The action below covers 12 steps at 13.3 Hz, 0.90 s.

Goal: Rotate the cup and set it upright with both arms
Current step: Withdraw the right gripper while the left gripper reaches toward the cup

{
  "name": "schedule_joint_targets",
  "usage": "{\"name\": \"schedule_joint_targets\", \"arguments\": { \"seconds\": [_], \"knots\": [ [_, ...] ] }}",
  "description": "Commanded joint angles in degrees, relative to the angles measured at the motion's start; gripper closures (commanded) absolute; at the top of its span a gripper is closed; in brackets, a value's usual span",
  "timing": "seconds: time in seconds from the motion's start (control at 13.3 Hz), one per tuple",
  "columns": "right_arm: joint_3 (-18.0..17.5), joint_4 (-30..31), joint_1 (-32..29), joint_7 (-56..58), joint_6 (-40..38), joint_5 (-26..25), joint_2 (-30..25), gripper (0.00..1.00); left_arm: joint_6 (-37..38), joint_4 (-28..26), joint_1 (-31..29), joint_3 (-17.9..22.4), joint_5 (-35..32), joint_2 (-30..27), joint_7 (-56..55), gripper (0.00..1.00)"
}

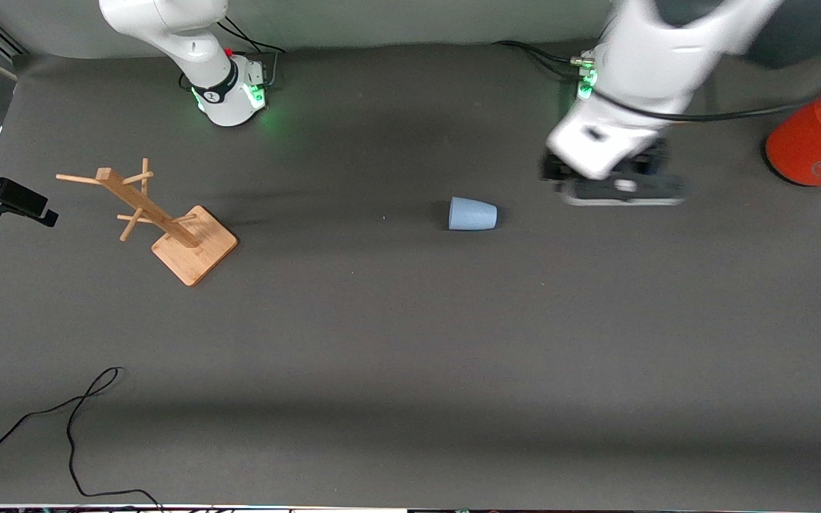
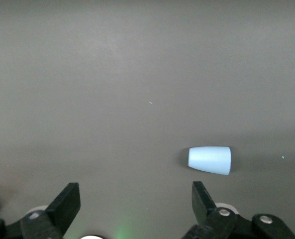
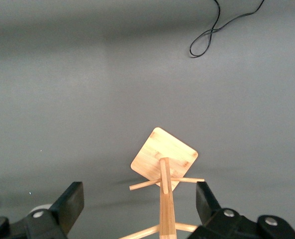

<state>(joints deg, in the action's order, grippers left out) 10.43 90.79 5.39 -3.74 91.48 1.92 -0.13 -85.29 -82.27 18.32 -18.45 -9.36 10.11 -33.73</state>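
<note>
Small light-blue cup (image 1: 472, 214) lying on its side on the dark grey table (image 1: 410, 342), roughly mid-table, wide mouth pointing toward the right arm's end, rounded base toward the left arm's end. Not upright yet, nothing touching it.

Left gripper (image 1: 613, 187) up in the air over bare table, just toward the left arm's end from the cup and a bit blurred in the front view. Fingers (image 2: 201, 199) spread wide apart in the left wrist view, nothing between them. Same cup (image 2: 210, 160) sitting a little ahead of those fingertips there, off to one side rather than centred in the gap, clearly apart from both.

Right gripper (image 3: 139, 201) hanging over the wooden rack (image 1: 168, 221), well apart from the cup. Also released, fingers (image 3: 70, 204) splayed wide with the rack's post (image 3: 166, 199) showing in the gap below them, not touching as far as can be told.

Orange-red cylinder (image 1: 820, 135) with a grey top standing at the left arm's end of the table, near that arm's base. Loose black cable (image 1: 75, 427) trailing across the table at the right arm's end, nearer the front camera than the rack.
</note>
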Motion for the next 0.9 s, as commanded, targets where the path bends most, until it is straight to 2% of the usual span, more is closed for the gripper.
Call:
{"name": "schedule_joint_targets", "arguments": {
  "seconds": [0.0, 0.23, 0.38, 0.53, 0.83],
  "knots": [
    [-2.2, 1.3, -1.5, 1.1, 1.1, -1.1, -1.6, 0.0, 2.1, 3.5, 11.0, 0.7, -7.3, 6.4, -9.7, 0.0],
    [-2.1, 1.3, -1.5, 2.2, 1.2, -1.1, -1.5, 0.0, 1.8, 4.4, 20.0, 0.9, -12.4, 14.1, -17.1, 0.0],
    [-2.4, 1.3, -2.9, 3.7, 1.2, -1.1, -1.4, 0.0, 1.8, 4.8, 21.6, 0.8, -13.6, 17.9, -19.3, 0.0],
    [-6.5, 1.3, -6.9, 3.7, 1.2, -1.1, -1.4, 0.0, 2.2, 5.2, 26.6, 1.3, -16.4, 23.0, -20.1, 0.0],
    [-7.2, 1.4, -7.1, 2.9, 1.2, -1.1, -1.5, 0.0, 1.4, 5.2, 29.5, 1.1, -19.8, 30.7, -25.4, 0.02]
  ]
}}
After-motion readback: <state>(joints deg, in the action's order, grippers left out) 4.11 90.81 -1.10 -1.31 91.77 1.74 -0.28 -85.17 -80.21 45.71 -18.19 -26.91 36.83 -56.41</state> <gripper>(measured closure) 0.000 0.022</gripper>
